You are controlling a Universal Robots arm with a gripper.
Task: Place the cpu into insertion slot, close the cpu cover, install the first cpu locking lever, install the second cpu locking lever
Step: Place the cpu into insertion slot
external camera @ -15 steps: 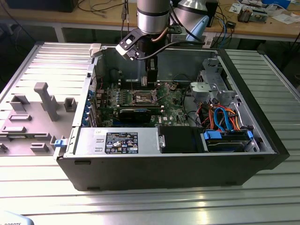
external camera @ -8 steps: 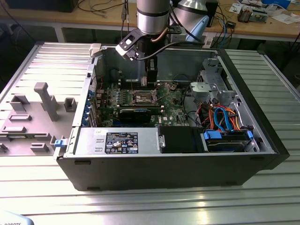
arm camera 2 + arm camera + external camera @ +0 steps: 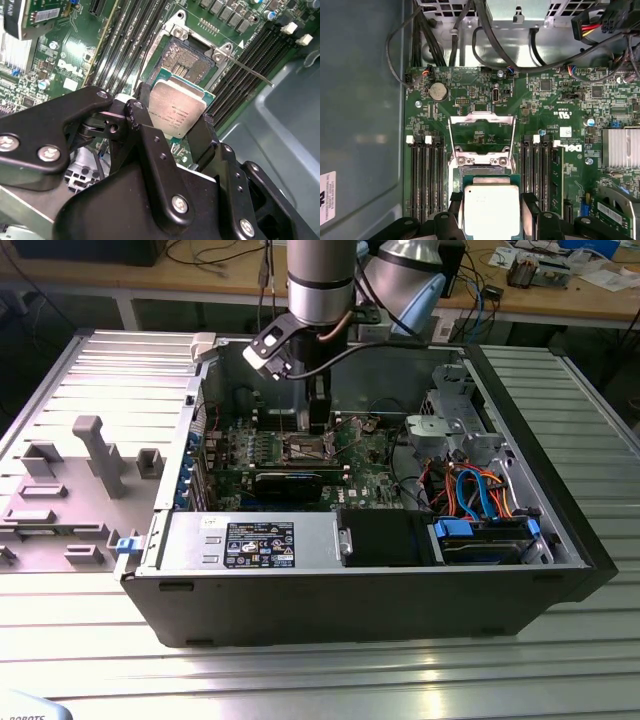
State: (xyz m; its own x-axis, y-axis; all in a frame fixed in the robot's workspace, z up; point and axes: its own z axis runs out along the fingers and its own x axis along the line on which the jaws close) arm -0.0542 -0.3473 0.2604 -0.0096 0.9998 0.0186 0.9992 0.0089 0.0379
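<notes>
Exterior view: a ribbed metal table [image 3: 300, 680] bore the open computer case [image 3: 350, 605], into which the arm [image 3: 320, 280] reached from twelve o'clock. The gripper [image 3: 318, 428] hung over the green motherboard [image 3: 372, 472], a labelled silver box [image 3: 255, 540] at its seven o'clock. In the first wrist view the cpu cover [image 3: 481, 118] stood open. In the second wrist view the insertion slot [image 3: 187, 57] lay bare, silvery grey. Just beside it the black fingers [image 3: 202, 135] were clenched on opposite edges of the cpu [image 3: 177, 107], a square chip with a dull silver top and green rim.
</notes>
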